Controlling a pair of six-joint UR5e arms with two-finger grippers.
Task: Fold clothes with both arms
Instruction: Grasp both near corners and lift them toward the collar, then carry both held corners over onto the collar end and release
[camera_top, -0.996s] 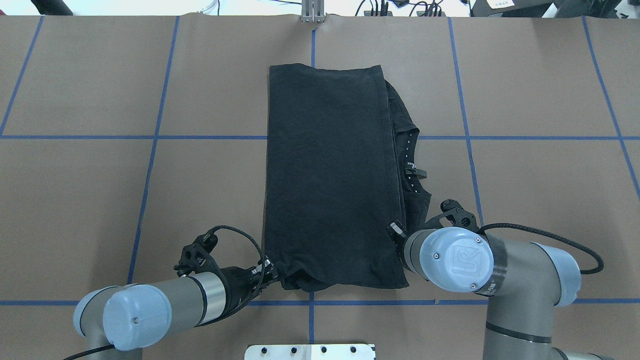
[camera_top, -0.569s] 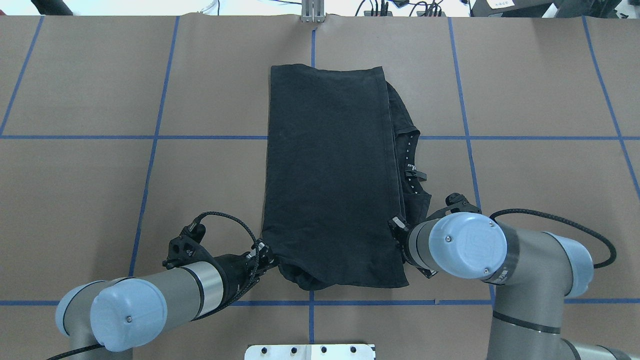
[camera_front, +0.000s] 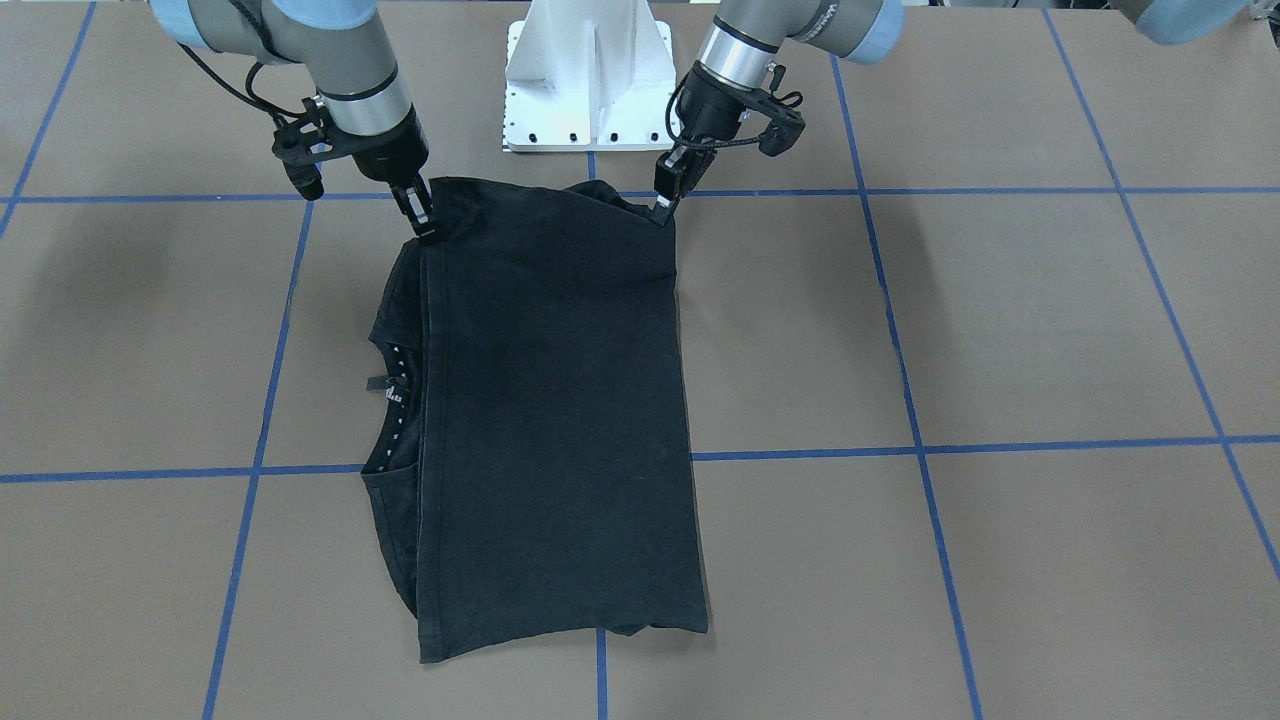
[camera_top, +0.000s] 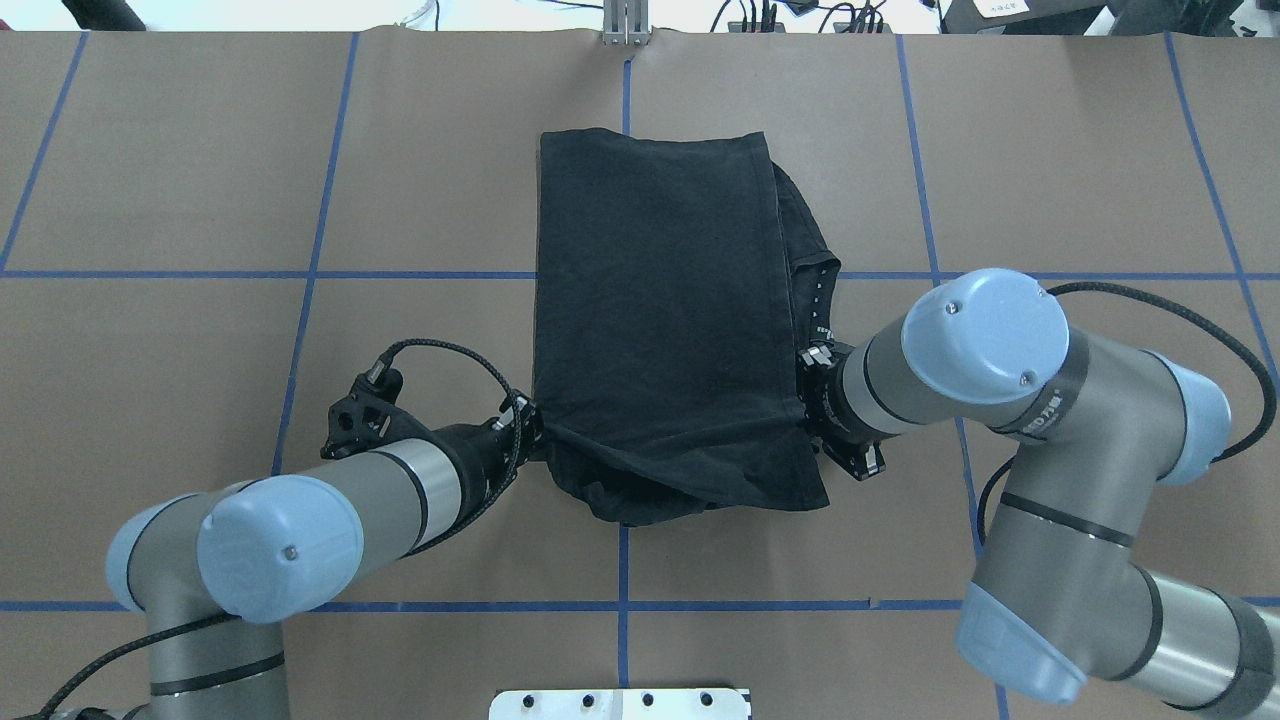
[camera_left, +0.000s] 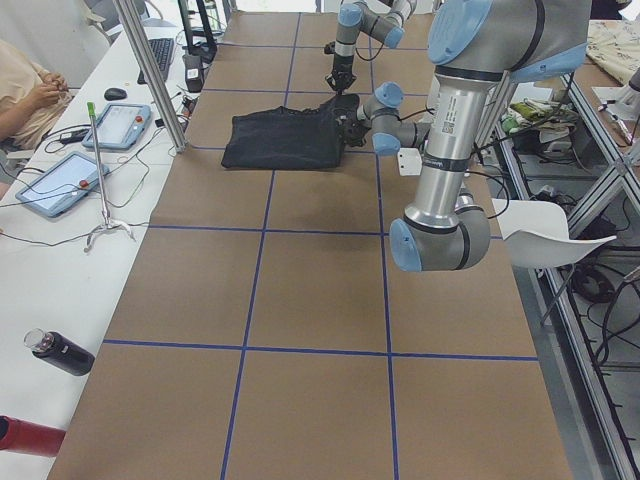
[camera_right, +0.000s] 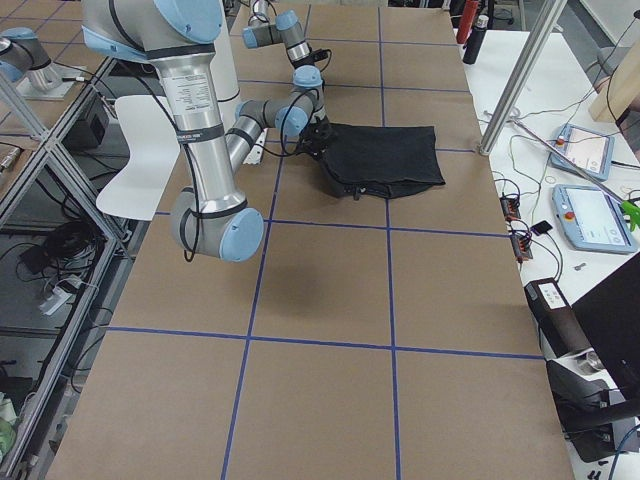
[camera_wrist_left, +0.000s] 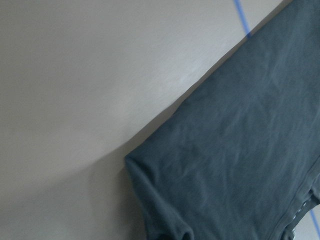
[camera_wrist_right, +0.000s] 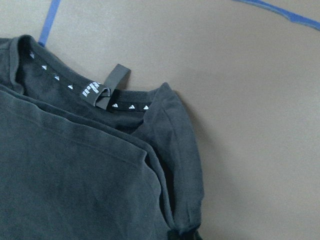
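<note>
The black T-shirt (camera_top: 660, 300) lies folded lengthwise on the brown table, plain side up, with its collar and label (camera_wrist_right: 107, 87) peeking out on its right side. It also shows in the front view (camera_front: 550, 420). My left gripper (camera_top: 530, 425) is shut on the shirt's near left corner, as the front view (camera_front: 665, 205) also shows. My right gripper (camera_top: 805, 365) is shut on the near right corner, seen in the front view (camera_front: 425, 225). The near edge is lifted off the table and slack cloth sags under it. The print is hidden.
The white pedestal base (camera_front: 590, 80) stands just in front of the shirt's near edge. Blue tape lines (camera_top: 310, 275) grid the table. A side bench holds tablets (camera_left: 55, 185) and a dark bottle (camera_left: 60, 352), next to metal posts (camera_left: 150, 75).
Both grippers have lifted the shirt's near edge and carried it away from the base, over the rest of the shirt. The left arm has moved farther than the right.
</note>
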